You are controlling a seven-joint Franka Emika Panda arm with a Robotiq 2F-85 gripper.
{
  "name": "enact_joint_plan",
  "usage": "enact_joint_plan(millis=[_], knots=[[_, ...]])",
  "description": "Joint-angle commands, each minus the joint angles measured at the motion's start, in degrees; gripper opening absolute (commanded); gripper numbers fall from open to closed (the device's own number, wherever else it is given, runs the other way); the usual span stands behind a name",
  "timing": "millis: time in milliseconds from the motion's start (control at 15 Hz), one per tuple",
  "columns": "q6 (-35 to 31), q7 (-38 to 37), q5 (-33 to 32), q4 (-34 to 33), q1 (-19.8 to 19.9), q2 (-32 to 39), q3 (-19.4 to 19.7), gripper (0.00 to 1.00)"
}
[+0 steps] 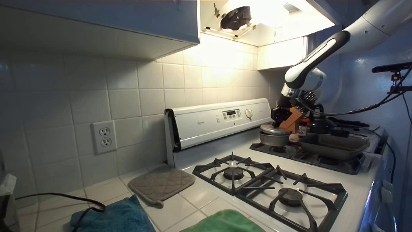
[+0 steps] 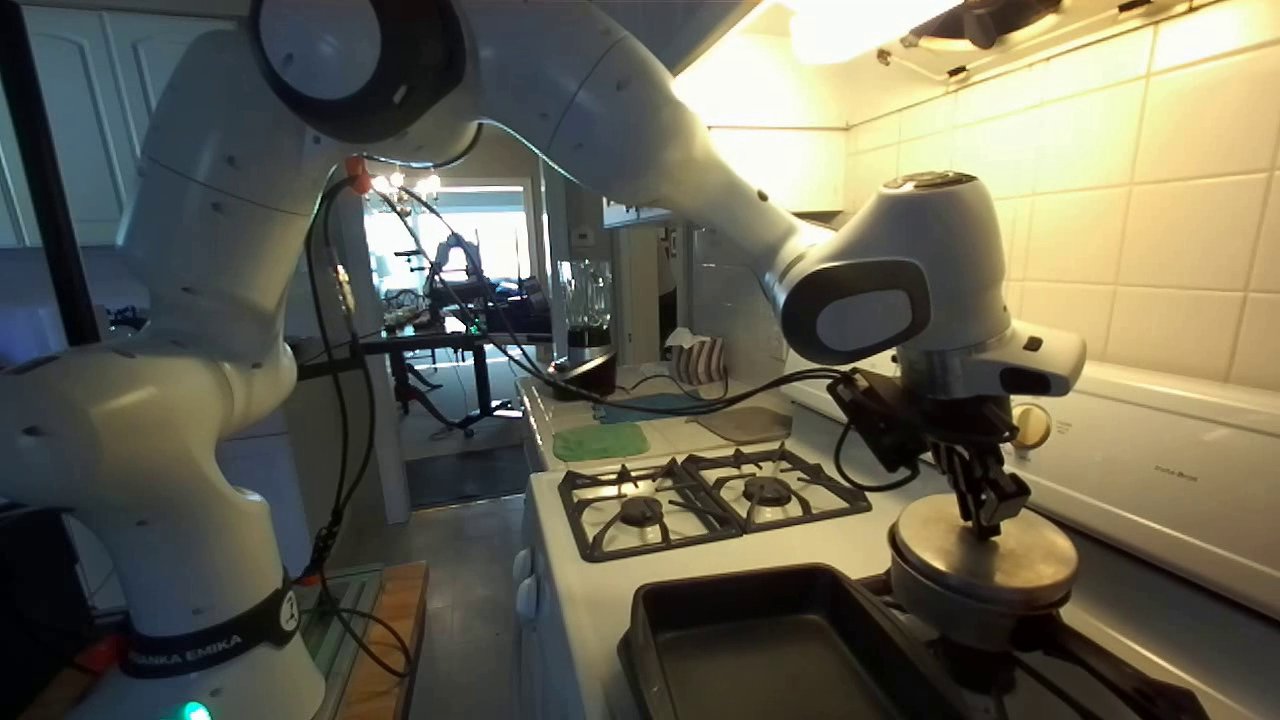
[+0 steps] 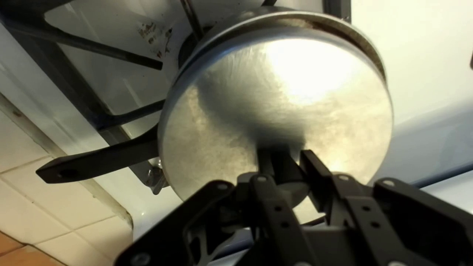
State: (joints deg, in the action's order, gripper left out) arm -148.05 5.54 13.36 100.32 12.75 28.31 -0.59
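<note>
The claw (image 2: 988, 510) points down over the stove (image 2: 770, 550), its fingers set narrowly about the dark knob (image 3: 283, 168) of the metal lid (image 3: 275, 107) and, as far as shows, gripping it. The lid lies over the pot (image 1: 274, 140), off-centre: in the wrist view the pot shows past the lid's edge from eleven to two o'clock. Whether the lid rests there or hangs slightly clear cannot be told. The step in hand is judged to be handling the lid by its knob; the next move calls for letting go of the knob with the lid level on the pot. The pot's handle (image 3: 103, 159) juts between eight and nine o'clock in the wrist view. About the lid in an exterior view: knife block (image 1: 291, 120) at two o'clock, red-capped jar (image 1: 302, 129) at three, roasting pan (image 1: 328, 151) between three and four, all narrowing sideways room; back panel (image 1: 222, 127) past nine; green cloth (image 1: 223, 222) at seven, well apart.
</note>
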Motion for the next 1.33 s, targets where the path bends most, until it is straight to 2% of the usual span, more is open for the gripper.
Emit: enact_joint_plan(millis=[0,1000,1067,1133,1267], knots=[[2.51,2.1,1.71,-2.32,0.92,1.06,-1.04,0.06],[3.74,-0.62,-1.4,-4.16,-1.35,3.44,1.0,0.06],[3.87,-0.73,-1.46,-4.33,-1.45,3.62,1.04,0.18],[3.83,-0.87,-1.51,-4.45,-1.57,3.77,1.11,0.51],[4.09,-0.74,-1.36,-4.76,-1.66,3.91,0.98,0.58]])
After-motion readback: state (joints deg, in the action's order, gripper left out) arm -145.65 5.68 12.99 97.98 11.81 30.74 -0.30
